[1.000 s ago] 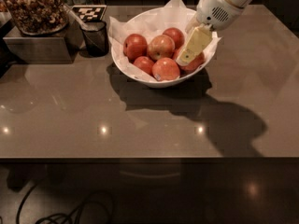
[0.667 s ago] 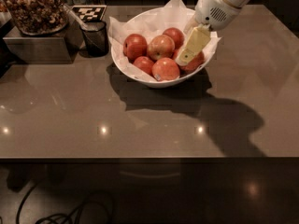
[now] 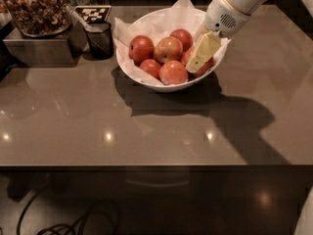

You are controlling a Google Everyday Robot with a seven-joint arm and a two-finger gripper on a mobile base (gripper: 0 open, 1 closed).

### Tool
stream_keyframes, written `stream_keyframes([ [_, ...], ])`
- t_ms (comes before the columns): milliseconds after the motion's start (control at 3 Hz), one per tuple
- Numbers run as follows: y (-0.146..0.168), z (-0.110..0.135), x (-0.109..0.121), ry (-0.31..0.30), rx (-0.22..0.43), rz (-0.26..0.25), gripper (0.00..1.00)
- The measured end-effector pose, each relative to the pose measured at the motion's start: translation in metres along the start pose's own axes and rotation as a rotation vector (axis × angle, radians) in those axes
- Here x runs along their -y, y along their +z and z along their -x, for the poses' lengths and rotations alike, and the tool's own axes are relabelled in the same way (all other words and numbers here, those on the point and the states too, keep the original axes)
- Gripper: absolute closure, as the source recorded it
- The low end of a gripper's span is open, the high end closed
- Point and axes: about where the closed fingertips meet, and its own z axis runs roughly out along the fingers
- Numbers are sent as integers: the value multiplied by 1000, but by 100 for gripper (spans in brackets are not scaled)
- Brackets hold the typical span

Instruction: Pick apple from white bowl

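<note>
A checkered marker (image 3: 93, 13) sits by the counter's far left corner. Near the far edge, the white bowl (image 3: 146, 75) holds six apples. The gripper (image 3: 196, 65) lies over the apple (image 3: 209, 65) at the right rim. I cannot tell whether it grips.

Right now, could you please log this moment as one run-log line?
phase: reach | gripper: low in right side of white bowl | apple: right side of bowl, half hidden behind gripper, not lifted | grasp: unconfirmed

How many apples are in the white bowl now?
6, all in the bowl: left apple, middle apple, back apple, front-left apple, front apple, and right apple, half hidden behind the gripper at the bowl's right side. Others may lie underneath.
</note>
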Motion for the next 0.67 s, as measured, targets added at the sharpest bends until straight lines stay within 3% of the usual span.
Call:
stream_keyframes([
  [667, 15, -9, 10, 19, 14, 18, 28],
])
